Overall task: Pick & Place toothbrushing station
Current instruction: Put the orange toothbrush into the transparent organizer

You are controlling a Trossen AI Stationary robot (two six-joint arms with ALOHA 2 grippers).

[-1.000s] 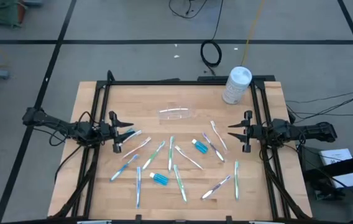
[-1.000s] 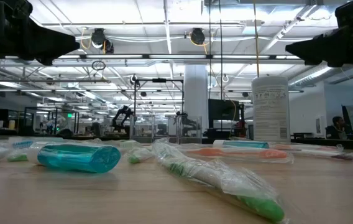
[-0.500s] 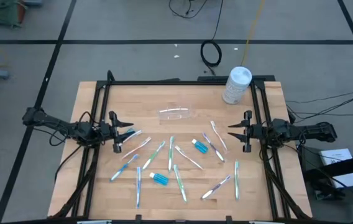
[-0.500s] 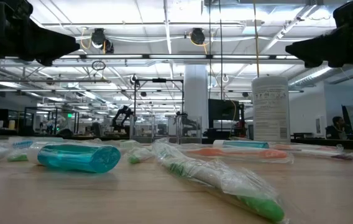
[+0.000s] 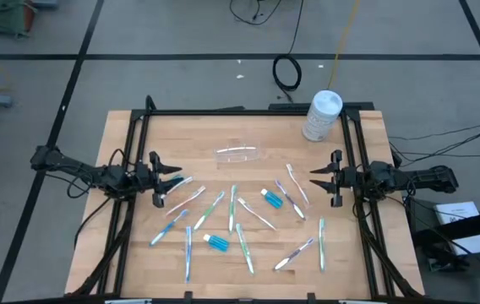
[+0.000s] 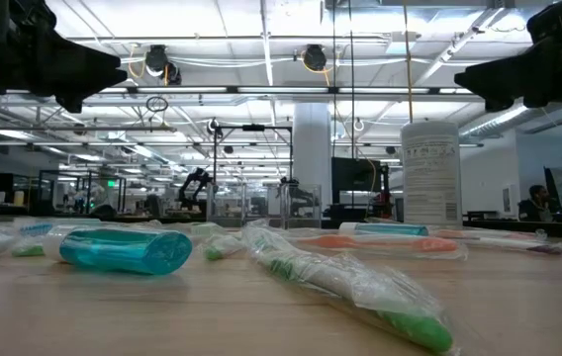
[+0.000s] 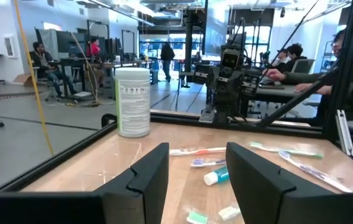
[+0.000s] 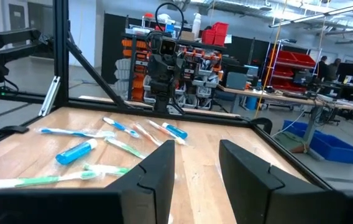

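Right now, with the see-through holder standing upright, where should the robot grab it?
Probably across its middle, coming straight down from above. The holder stands upright on the table, long side running left to right, with bare wood all round it and the toothbrushes farther off. Its walls are flat, so pinching two facing sides at once looks safest. The left hand looks a bit closer.

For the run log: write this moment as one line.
left end effector: open, empty, hovering | right end effector: open, empty, hovering | toothbrushes: scattered | clear holder: upright
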